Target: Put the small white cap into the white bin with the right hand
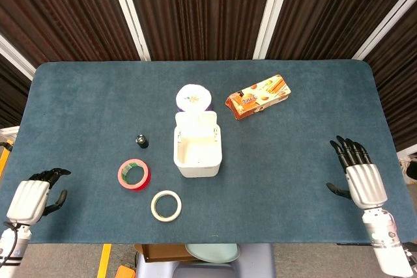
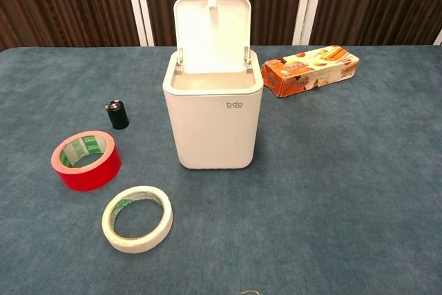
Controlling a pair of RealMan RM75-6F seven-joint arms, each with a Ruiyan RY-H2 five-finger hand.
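1. Small white cap: neither view shows it plainly. In the head view, only a faint pale shape shows inside the open white plastic bin (image 1: pixel 197 150) at mid-table, too unclear to call the cap, and neither hand holds it.
2. Head view, right hand (image 1: pixel 361 177): it lies near the table's right edge, well apart from the bin, dark fingers (image 1: pixel 346 150) stretched apart and gripping nothing.
3. Head view, left hand (image 1: pixel 32 194): it lies at the near left corner of the blue cloth-covered table (image 1: pixel 91 102), fingers loosely curled and apart, holding nothing.
4. Head view, other things: an orange snack box (image 1: pixel 258 96) lies beyond the bin to the right; a small black cylinder (image 1: pixel 141 140), a red tape roll (image 1: pixel 133 174) and a cream tape roll (image 1: pixel 166 206) lie left of the bin.
5. Chest view: no hand appears. The bin (image 2: pixel 213 112) stands upright, hinged lid raised; its inside is hidden from this angle. The red roll (image 2: pixel 85 159), cream roll (image 2: pixel 137 217), black cylinder (image 2: pixel 117 114) and snack box (image 2: pixel 310 69) rest apart from it.
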